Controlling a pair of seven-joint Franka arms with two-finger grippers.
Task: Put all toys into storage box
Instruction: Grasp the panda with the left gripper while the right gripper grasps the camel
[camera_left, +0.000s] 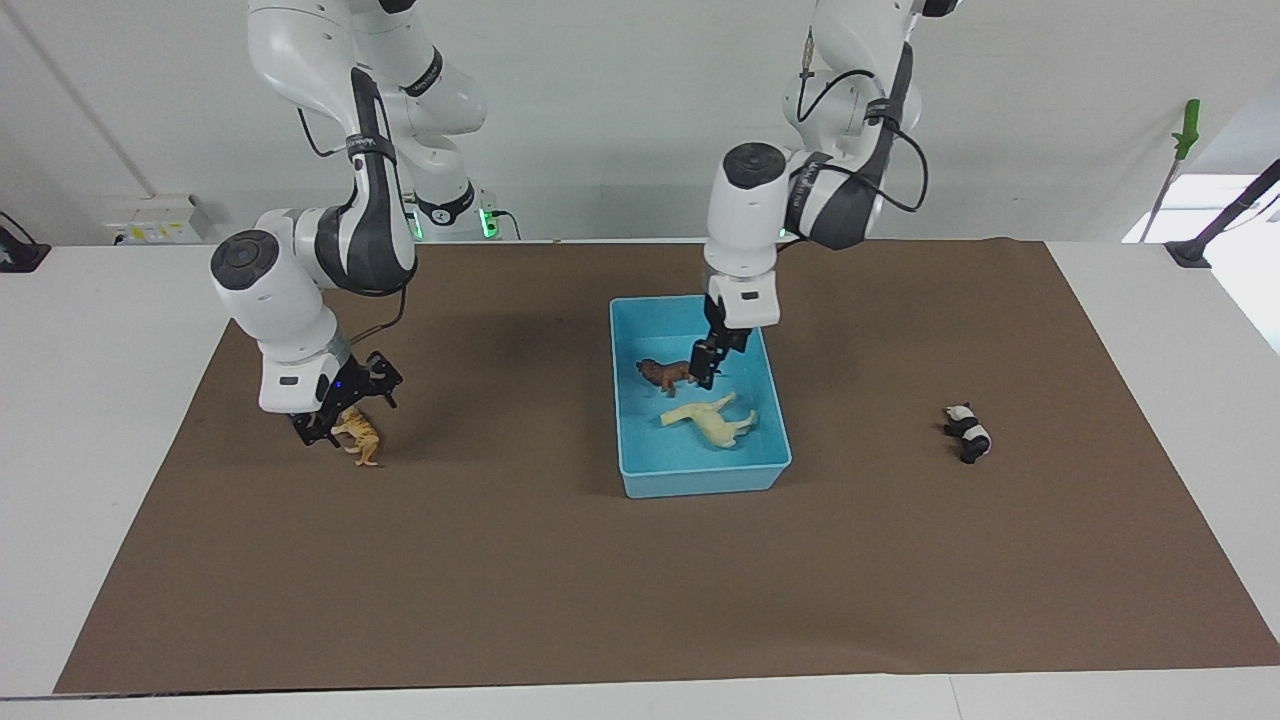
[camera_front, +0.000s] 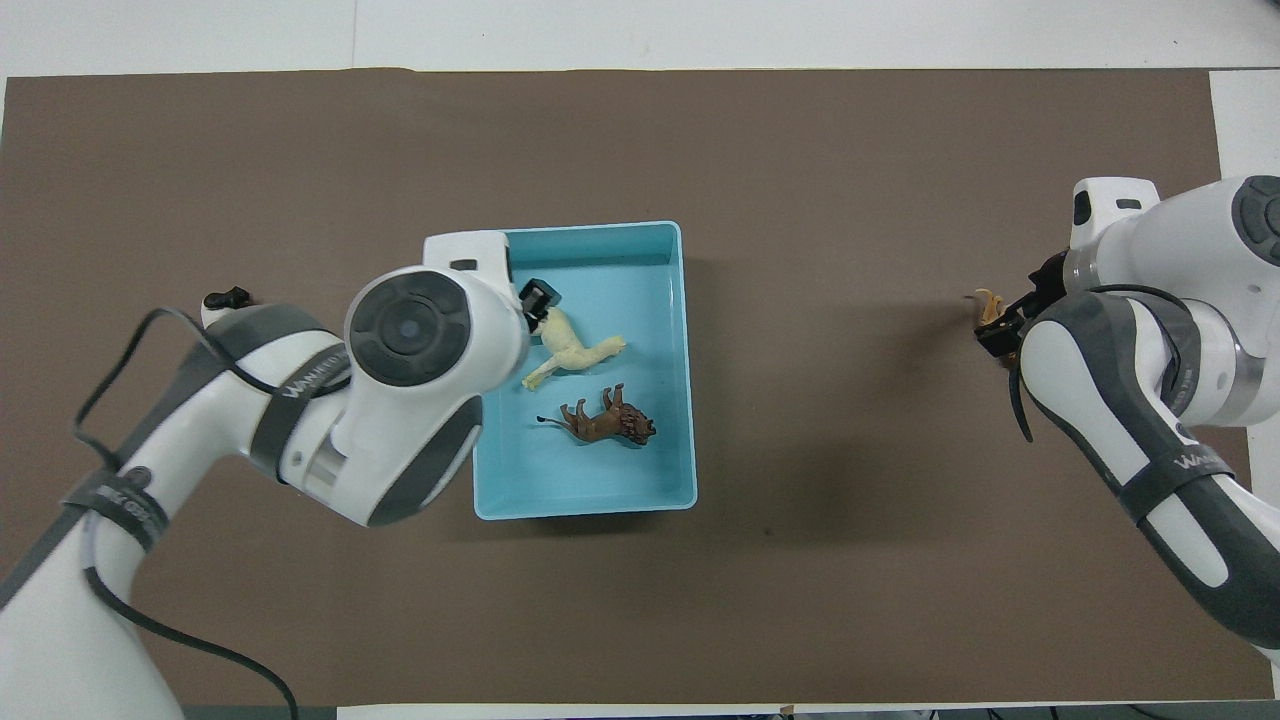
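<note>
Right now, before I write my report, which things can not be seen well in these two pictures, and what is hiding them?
1. Panda: overhead view, almost fully hidden under the left arm.
2. Tiger: overhead view, mostly covered by the right gripper; only a tip shows.
3. Horse: overhead view, one end hidden under the left gripper.
4. Lion: facing view, whether the left gripper touches it cannot be told.

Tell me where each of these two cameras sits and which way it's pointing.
Facing view: high across the table, looking back at both arms; right gripper at the tiger, left gripper above the storage box.
Overhead view: above the robots' end, looking steeply down; both arms enter from below.
Shared: box, lion, horse, half a turn apart.
</note>
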